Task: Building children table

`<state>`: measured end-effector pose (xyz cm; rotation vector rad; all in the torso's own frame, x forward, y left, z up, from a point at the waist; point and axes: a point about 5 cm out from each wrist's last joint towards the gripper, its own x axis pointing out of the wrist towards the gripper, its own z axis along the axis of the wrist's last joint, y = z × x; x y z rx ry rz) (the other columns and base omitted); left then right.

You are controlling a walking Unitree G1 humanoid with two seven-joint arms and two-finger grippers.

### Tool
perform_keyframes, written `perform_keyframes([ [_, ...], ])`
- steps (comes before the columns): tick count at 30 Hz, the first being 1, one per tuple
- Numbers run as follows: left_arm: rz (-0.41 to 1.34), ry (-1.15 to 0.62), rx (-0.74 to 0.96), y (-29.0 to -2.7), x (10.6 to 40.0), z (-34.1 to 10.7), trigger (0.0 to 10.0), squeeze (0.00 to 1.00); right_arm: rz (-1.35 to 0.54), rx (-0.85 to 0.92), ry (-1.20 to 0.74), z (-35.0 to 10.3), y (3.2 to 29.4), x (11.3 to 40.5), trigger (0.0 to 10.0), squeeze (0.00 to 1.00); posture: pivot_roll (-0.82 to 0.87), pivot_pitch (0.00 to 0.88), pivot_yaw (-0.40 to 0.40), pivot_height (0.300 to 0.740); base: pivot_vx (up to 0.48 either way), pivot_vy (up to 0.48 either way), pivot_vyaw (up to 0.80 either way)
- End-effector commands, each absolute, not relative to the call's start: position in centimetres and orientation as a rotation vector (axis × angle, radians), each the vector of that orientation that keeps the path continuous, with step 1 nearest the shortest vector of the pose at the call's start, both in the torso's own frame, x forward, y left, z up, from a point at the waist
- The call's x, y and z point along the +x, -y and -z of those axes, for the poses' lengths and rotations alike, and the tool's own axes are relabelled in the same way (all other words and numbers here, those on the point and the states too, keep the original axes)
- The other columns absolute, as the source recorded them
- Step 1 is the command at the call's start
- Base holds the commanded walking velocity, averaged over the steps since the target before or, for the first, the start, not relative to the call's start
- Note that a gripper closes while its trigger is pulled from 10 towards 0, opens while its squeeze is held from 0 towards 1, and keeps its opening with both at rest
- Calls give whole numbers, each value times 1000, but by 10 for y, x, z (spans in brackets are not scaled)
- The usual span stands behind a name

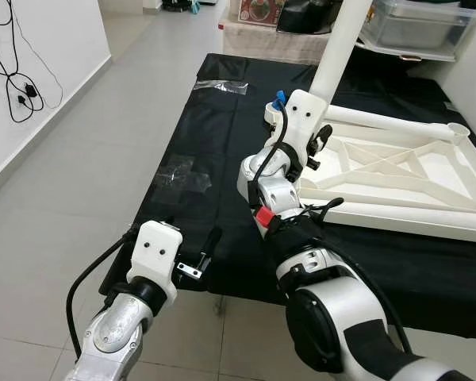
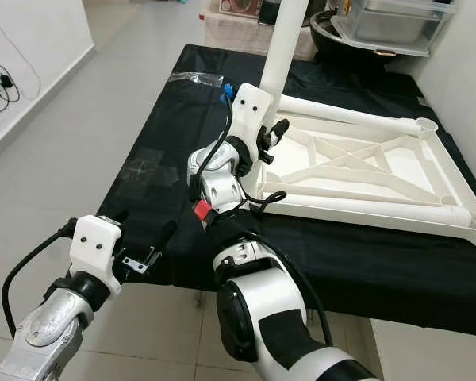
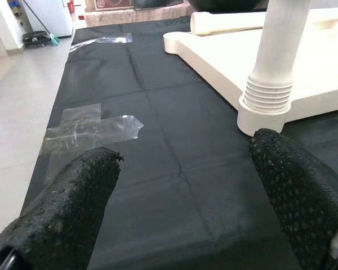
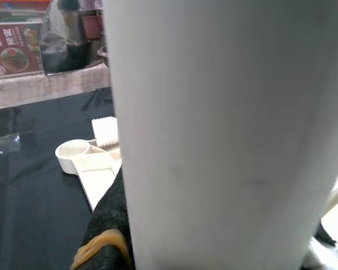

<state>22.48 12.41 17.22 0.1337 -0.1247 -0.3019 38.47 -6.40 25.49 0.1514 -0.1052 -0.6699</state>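
While right tool (image 1: 321,147) grips white leg (image 1: 341,44), no legible writing

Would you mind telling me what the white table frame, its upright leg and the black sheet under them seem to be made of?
The table frame looks like moulded plastic: matte cream, with cast ribs and hollow corner sockets. The upright leg looks the same, a smooth tube with moulded rings at its base. The black sheet seems a thin cloth or plastic film, matte and creased; which one is unclear.

White table frame (image 1: 397,171) & leg (image 1: 341,44), black cloth (image 1: 214,135), grey floor tiles (image 1: 71,182), black-fingered grippers.
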Motion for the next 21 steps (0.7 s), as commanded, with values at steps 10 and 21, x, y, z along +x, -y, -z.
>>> perform_keyframes([
  [10, 312, 123, 148, -125, 228, -169, 10000, 0, 568, 191, 247, -270, 78, 384, 10000, 0, 129, 140, -44, 740, 0, 0, 0],
  [21, 316, 131, 149, -124, 231, -170, 10000, 0, 354, 192, 387, -291, 87, 380, 10000, 0, 126, 146, -37, 740, 0, 0, 0],
])
